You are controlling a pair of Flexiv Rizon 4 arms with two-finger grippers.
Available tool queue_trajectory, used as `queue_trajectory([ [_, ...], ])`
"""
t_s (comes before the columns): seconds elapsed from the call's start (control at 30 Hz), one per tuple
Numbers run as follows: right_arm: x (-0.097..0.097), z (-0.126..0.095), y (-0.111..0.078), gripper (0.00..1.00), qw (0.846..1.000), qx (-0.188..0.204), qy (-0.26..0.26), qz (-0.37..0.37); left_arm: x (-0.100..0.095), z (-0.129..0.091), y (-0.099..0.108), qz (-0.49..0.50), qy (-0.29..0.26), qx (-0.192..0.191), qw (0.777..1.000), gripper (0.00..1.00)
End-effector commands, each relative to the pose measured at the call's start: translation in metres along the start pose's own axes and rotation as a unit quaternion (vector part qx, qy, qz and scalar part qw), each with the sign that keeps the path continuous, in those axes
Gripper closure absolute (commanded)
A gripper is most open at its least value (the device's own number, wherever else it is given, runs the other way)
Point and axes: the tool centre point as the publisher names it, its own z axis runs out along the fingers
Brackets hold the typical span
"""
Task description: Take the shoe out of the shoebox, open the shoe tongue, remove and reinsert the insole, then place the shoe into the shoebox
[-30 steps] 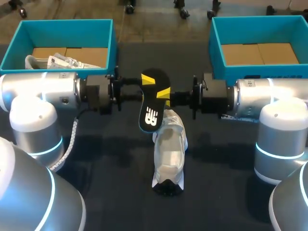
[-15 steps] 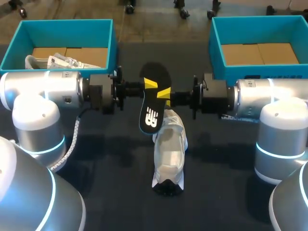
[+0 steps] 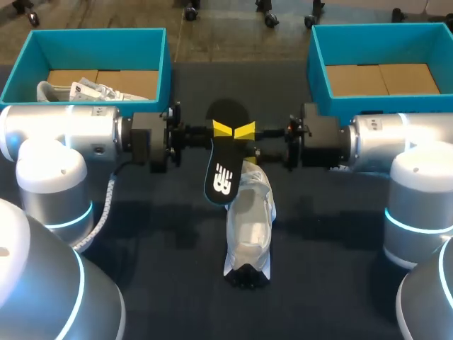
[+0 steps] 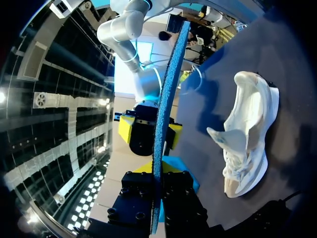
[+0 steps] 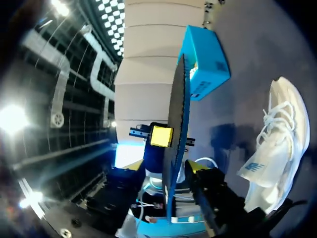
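A black insole [image 3: 222, 159] hangs on edge above the table, between my two arms. My left gripper [image 3: 221, 129] is shut on its upper part; in the left wrist view the thin blue-edged insole [image 4: 167, 104] is pinched between the dark fingers of the left gripper [image 4: 157, 191]. My right gripper [image 3: 245, 131] faces it from the other side and stands open, its fingers on either side of the insole [image 5: 176, 134] without pressing it. The white shoe [image 3: 249, 221] [image 5: 277, 144] lies on the dark table just below the insole, heel toward the front edge, and shows beside both grippers [image 4: 247, 139].
A teal shoebox [image 3: 95, 33] stands at the back left with another white shoe [image 3: 78, 91] inside. A second teal shoebox [image 3: 315, 71] stands at the back right, showing its cardboard floor. Both arms lie low across the table in front of the boxes.
My left gripper has closed on the insole. My right gripper has opened off it and drawn back slightly to the right. The insole has sunk a little.
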Motion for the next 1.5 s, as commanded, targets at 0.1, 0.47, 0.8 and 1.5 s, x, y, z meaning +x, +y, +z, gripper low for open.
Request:
queue_trajectory([
  [0.1,0.001,-0.041,-0.002,0.00,0.998,0.039,-0.040,-0.001,0.001,-0.016,-0.028,-0.002,0.007,0.001,1.000,1.00],
  [0.47,0.002,-0.045,-0.005,0.00,0.996,0.055,-0.063,-0.016,0.003,-0.009,-0.065,-0.035,0.036,0.056,0.997,1.00],
  [0.8,0.003,-0.069,-0.020,0.00,0.966,0.090,-0.170,-0.170,0.007,-0.014,-0.082,-0.111,0.104,0.157,0.976,1.00],
  [1.5,-0.021,-0.086,-0.052,0.00,0.863,0.211,-0.321,-0.327,0.022,-0.011,-0.162,-0.157,0.079,0.145,0.974,1.00],
])
